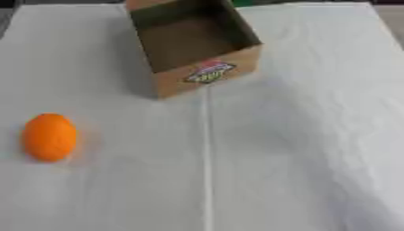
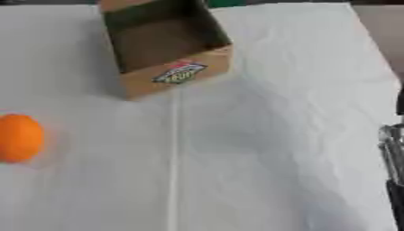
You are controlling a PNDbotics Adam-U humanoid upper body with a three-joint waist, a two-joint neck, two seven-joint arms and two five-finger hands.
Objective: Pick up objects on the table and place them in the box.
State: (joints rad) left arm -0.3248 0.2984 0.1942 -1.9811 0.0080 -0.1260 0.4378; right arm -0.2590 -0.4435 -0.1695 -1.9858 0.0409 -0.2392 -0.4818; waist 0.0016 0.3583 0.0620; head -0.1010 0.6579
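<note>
I look down on a table (image 1: pixel 315 135) covered with a white cloth, which has a straight crease running from the near edge toward the far side. At the far middle stands an open cardboard box (image 1: pixel 207 72), turned a little askew so one corner points toward me; its inside is brown and in shadow, and I cannot make out anything lying in it. A small sticker (image 1: pixel 210 72) in red, white and green sits on the wall facing me. Near the left side of the table lies an orange, egg-shaped object (image 1: pixel 49 136), resting on the cloth well apart from the box and nearer to me than it. Of my right arm (image 2: pixel 392 158) only a sliver shows at the right edge of the right eye view: a silver joint with black parts above and below. It is far across the table from the orange object, and the box lies ahead and to its left. The hand itself is out of sight, so I cannot tell whether its fingers are straight or curled. My left hand shows nowhere.
</note>
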